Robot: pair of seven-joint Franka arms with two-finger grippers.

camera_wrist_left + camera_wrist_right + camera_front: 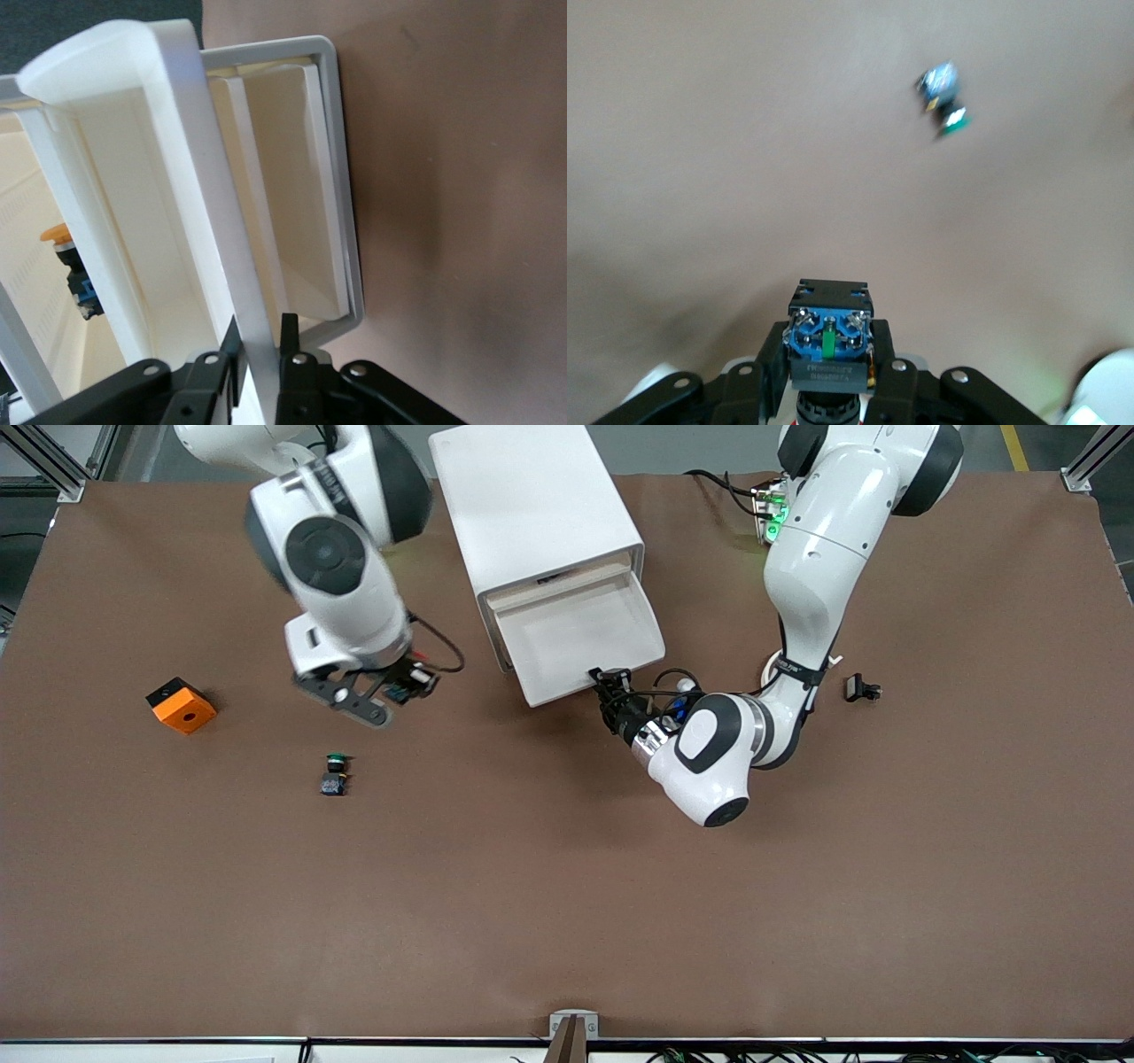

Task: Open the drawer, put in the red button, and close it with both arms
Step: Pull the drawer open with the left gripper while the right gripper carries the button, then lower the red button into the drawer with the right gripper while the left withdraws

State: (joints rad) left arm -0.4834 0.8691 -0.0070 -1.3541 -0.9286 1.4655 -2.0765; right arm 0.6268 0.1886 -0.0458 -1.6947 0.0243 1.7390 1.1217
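The drawer stands pulled out of the cabinet, the left gripper clamped on its front lip. The right gripper, over the table beside the cabinet, is clamped on the red button; dropping it in and closing remain

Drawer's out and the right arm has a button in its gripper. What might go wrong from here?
1. The left gripper pinches only the edge of the drawer front; if it slips, the drawer may shift during the drop.
2. The right gripper holds the button by its lower part, so it could tilt or fall over the table.
3. The button's cap is mostly hidden; the green button lies on the table, so it is probably the red one.
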